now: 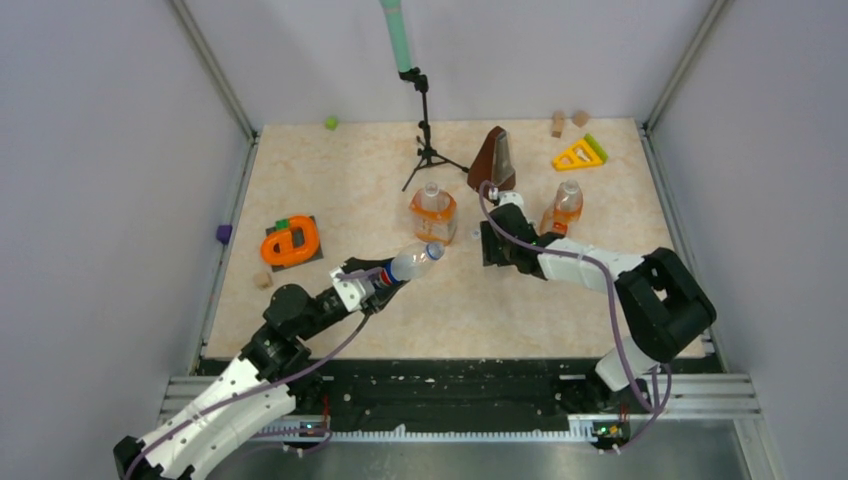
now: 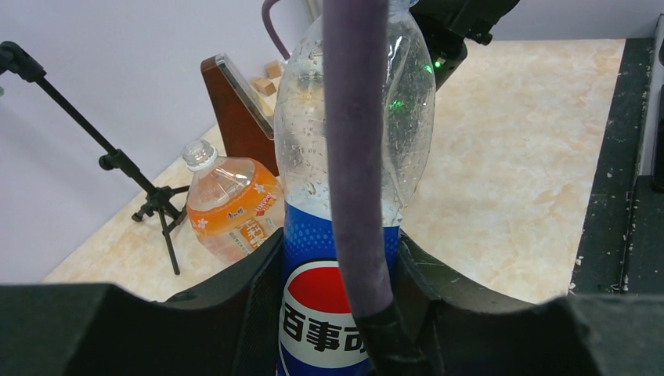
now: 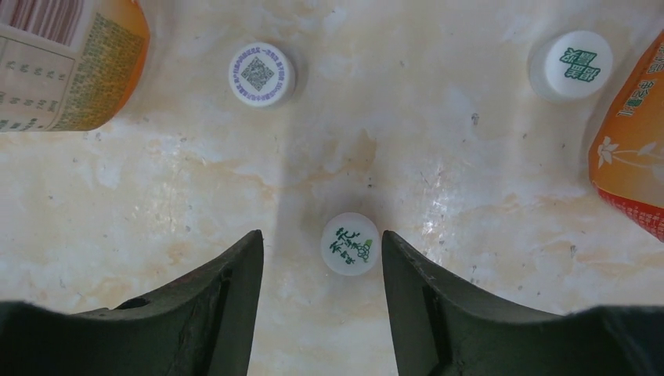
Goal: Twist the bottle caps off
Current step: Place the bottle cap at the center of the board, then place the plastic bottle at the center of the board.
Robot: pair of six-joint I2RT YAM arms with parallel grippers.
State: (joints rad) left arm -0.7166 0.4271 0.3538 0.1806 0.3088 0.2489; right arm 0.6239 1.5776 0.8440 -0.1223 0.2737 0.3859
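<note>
top view: there are three bottles. the left gripper (image 1: 372, 280) is clenched around the clear bottle (image 1: 412, 262) with the blue label. it holds the bottle tilted low, with the neck pointing ahead of the fingers toward the squat orange bottle (image 1: 433, 213). the right gripper (image 1: 492, 248) is between this squat bottle and the slim orange bottle (image 1: 563, 208), and the brown metronome (image 1: 495, 160) stands just beyond it. behind both grippers a wide band of bare table (image 1: 450, 320) runs to the black front rail (image 1: 450, 380). on the outer side of the left gripper there are one orange toy (image 1: 290, 240) and one small wooden block (image 1: 262, 280).

left wrist view: the two black fingers (image 2: 250, 274) press on the blue label from both sides, and a purple cable (image 2: 356, 157) crosses in front. ahead and to one side stand the squat bottle, the metronome and one tripod (image 2: 156, 200). on the other side the table is free up to its dark edge strip (image 2: 618, 196).

right wrist view: there are three caps, all lying flat on the table. the right gripper (image 3: 321, 239) is released, with its fingers apart. the first cap (image 3: 350, 244) lies between them, very close to one finger. i cannot tell if it touches. the second cap (image 3: 261, 74) and the third cap (image 3: 580, 64) lie further ahead, one toward each side. each is just beside an orange bottle at the border, one with a barcode (image 3: 55, 63) and one with a flower print (image 3: 634, 157). between these two caps the table is bare.
</note>
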